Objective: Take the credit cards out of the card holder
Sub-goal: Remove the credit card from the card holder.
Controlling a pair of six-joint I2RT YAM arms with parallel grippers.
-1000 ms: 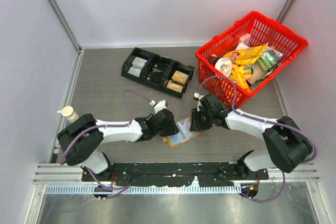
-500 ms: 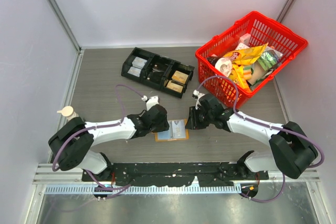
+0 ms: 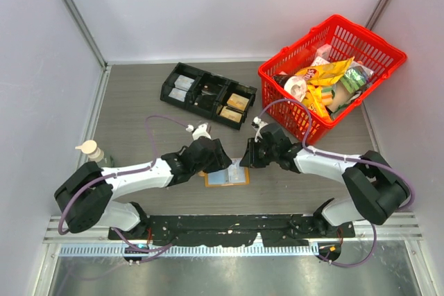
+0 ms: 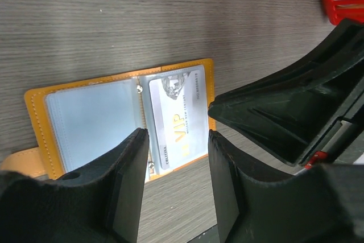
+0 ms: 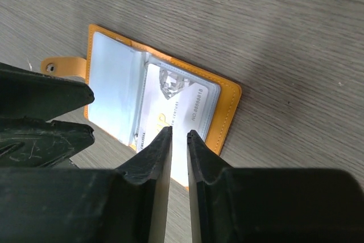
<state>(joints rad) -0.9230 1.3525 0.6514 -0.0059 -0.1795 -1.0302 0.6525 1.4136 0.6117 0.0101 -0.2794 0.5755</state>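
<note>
Top external: the card holder point(image 3: 227, 177) lies open and flat between your left gripper point(image 3: 219, 163) and right gripper point(image 3: 248, 159).
Left wrist: left jaws spread, empty, straddling the VIP card point(image 4: 177, 115), whose long axis follows the spine. Right wrist: right jaws narrowed to a slit, pinching nothing, on the card's side, so nearer.

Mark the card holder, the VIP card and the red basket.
card holder point(image 5: 114, 78), right wrist view, left clear sleeve
VIP card point(image 4: 177, 112), left wrist view, card's middle
red basket point(image 3: 374, 37), top view, far rim
</note>
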